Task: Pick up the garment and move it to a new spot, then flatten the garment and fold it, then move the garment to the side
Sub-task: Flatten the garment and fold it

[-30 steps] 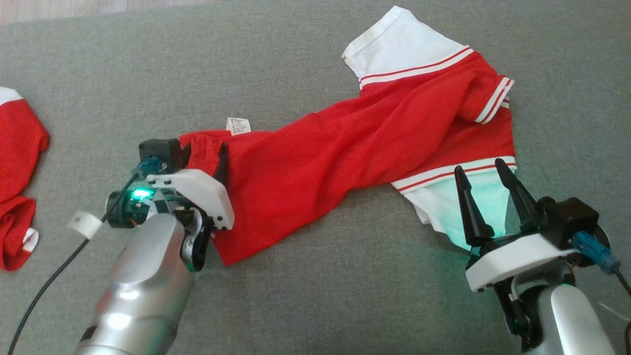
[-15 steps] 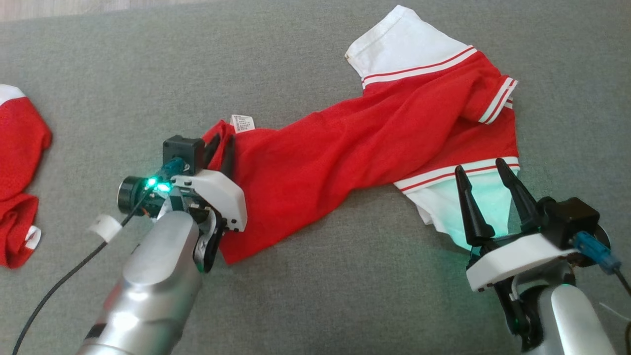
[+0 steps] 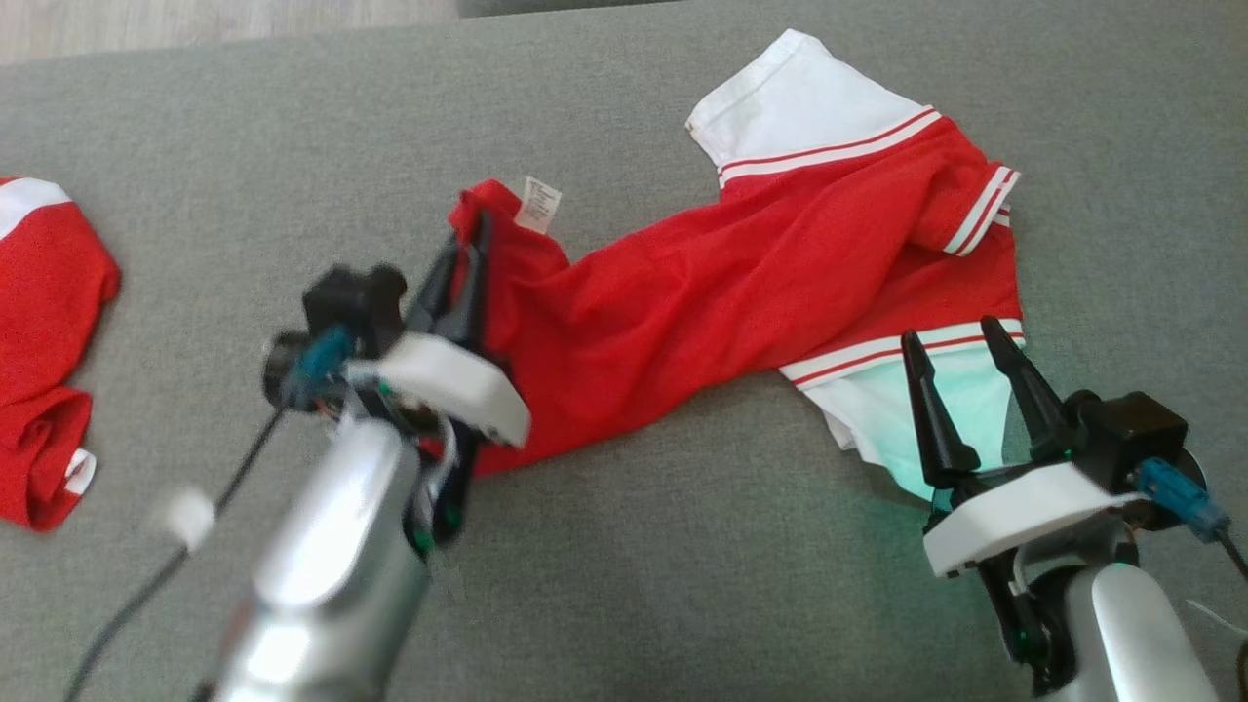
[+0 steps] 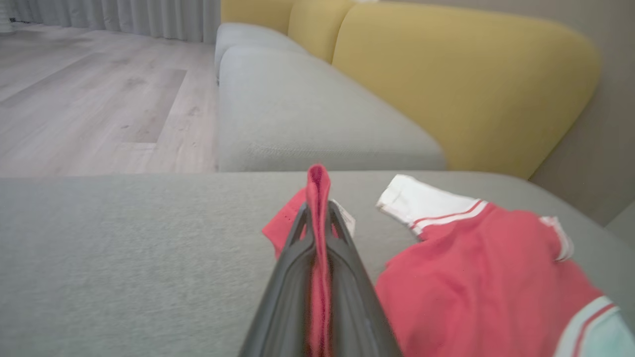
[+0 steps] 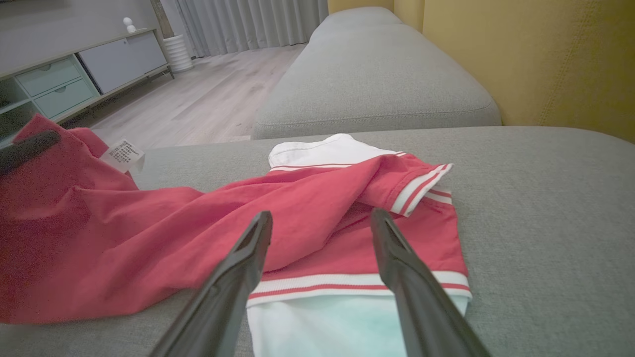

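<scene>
Probably a home living room: a long grey fabric sofa seat (image 5: pixel 377 74) with mustard-yellow padded backrests (image 4: pixel 461 89), pale wood-plank floor (image 4: pixel 89 109), grey pleated curtains (image 5: pixel 248 22), and a low cabinet with mint drawers (image 5: pixel 64 79).

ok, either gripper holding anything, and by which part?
Left gripper is shut on the red garment, pinching its edge beside the white label. Right gripper is open, holding nothing.

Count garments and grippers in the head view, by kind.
Garments: 2 (garment at centre, second garment at the left edge)
Grippers: 2 (left gripper, right gripper)
Total: 4
</scene>
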